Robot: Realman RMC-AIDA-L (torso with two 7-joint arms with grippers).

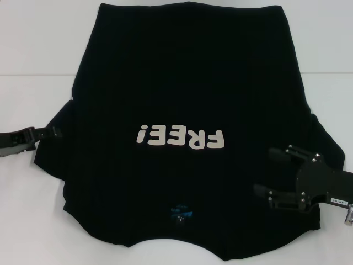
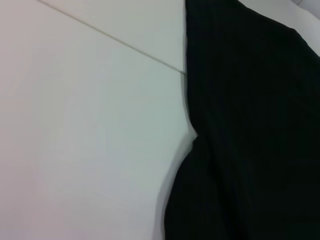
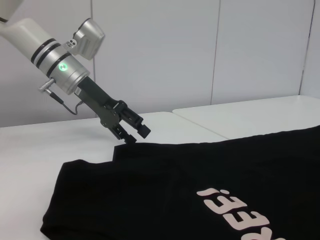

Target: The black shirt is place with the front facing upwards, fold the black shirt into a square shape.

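Note:
The black shirt (image 1: pixel 182 83) lies spread flat on the white table (image 1: pixel 33 44), front up, with the white letters "FREE!" (image 1: pixel 181 136) upside down to me and the blue neck label (image 1: pixel 177 210) near the front edge. My left gripper (image 1: pixel 54 132) is at the shirt's left sleeve edge, its narrow fingers open above the cloth; it also shows in the right wrist view (image 3: pixel 134 134). My right gripper (image 1: pixel 266 171) is over the shirt's body near the right sleeve, fingers spread wide, holding nothing. The left wrist view shows only the shirt's edge (image 2: pixel 250 125).
A seam (image 1: pixel 33 74) runs across the white table behind the shirt's middle. Bare table shows left, right and in front of the shirt. A wall of pale panels (image 3: pixel 200 50) stands beyond the table.

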